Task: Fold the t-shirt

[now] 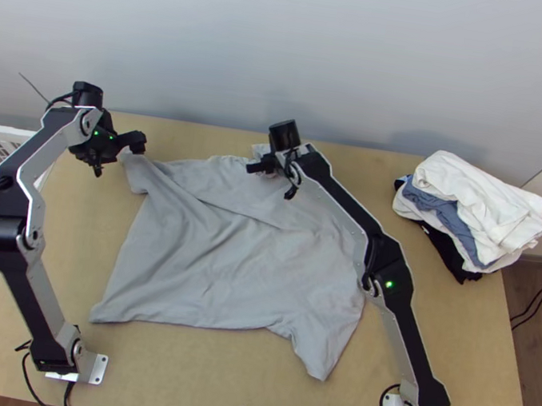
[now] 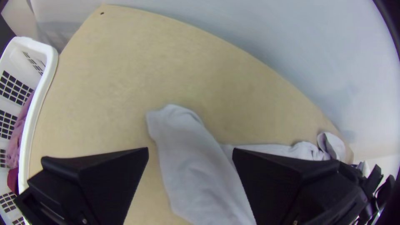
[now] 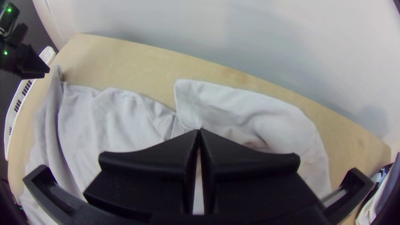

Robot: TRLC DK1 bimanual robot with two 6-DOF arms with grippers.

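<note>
A grey t-shirt [image 1: 238,263] lies spread and rumpled across the middle of a wooden table [image 1: 459,383], its near sleeve pointing between four and five o'clock as seen from above, with twelve at the wall. At twelve o'clock, the right gripper [image 3: 200,130] has its fingers pressed together on cloth near the far sleeve, apparently to secure that end. The left gripper [image 2: 191,149], wide apart, hangs around the shirt's corner at ten o'clock, likely placed to take a second hold so the far side can be folded evenly toward six. Gripping one end alone would probably twist the fabric. A laundry basket [image 2: 40,100] stands at nine o'clock, a clothes pile [image 1: 468,182] near two, both beside the working area.
</note>
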